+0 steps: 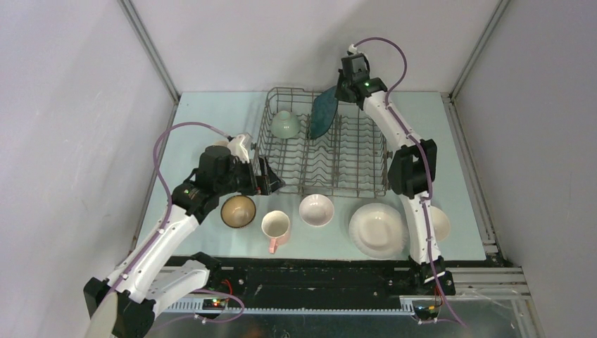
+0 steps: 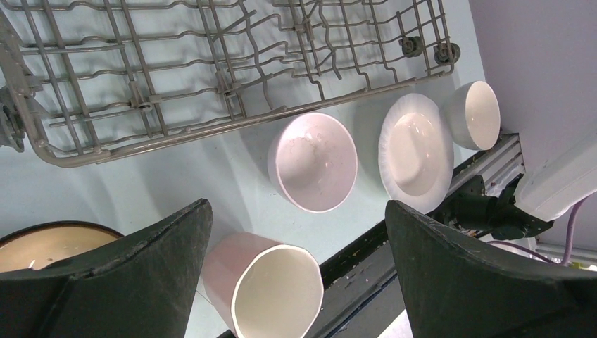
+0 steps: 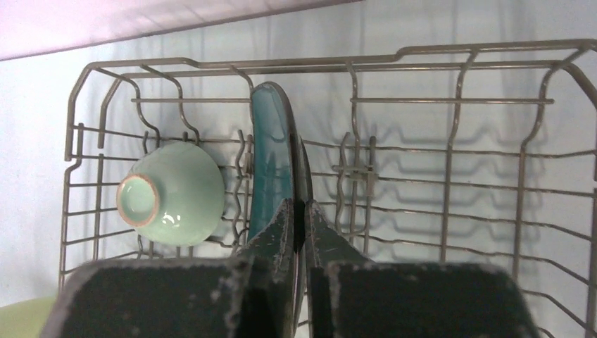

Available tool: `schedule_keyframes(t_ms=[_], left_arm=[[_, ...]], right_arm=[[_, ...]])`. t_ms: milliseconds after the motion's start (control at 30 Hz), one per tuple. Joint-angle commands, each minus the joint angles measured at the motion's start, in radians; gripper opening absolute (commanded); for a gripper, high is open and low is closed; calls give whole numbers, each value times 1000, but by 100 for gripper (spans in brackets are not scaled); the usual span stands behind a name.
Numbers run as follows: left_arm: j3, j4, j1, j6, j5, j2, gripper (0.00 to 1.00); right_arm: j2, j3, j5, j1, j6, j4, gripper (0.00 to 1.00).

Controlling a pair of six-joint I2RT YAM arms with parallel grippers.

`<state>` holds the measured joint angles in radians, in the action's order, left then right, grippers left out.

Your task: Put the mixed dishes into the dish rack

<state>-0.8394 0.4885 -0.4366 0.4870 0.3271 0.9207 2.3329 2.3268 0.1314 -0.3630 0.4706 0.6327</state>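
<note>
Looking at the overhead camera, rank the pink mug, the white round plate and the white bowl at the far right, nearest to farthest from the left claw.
1. pink mug: just in front of the left claw, toward the table's near edge.
2. white round plate: well off to the right.
3. white bowl: far right, partly behind the right arm.

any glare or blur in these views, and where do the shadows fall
Right wrist: the dish rack wires throw soft shadows behind them, a small glint sits on the pale green bowl, and the right tool looks soft up close. Left wrist: the white bowl is sharp. Top external: even light, only faint shadows.
</note>
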Motion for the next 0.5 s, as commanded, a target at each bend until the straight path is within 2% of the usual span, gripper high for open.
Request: schedule_keyframes(t_ms=[0, 33, 200, 267, 467], left_arm=[[-12, -7, -2, -20, -17, -12, 100], [-13, -6, -2, -20, -18, -9, 100], [-18, -6, -2, -19, -19, -3, 100], [-17, -6, -2, -20, -20, -3, 100], [-15, -6, -2, -19, -22, -2, 100]], right_arm=[[-5, 79, -64, 8, 31, -205, 14], [-2, 74, -69, 9, 32, -219, 17], [15, 41, -100, 16, 45, -256, 48], [13, 17, -113, 25, 60, -274, 57], [-2, -22, -156, 45, 82, -270, 68]])
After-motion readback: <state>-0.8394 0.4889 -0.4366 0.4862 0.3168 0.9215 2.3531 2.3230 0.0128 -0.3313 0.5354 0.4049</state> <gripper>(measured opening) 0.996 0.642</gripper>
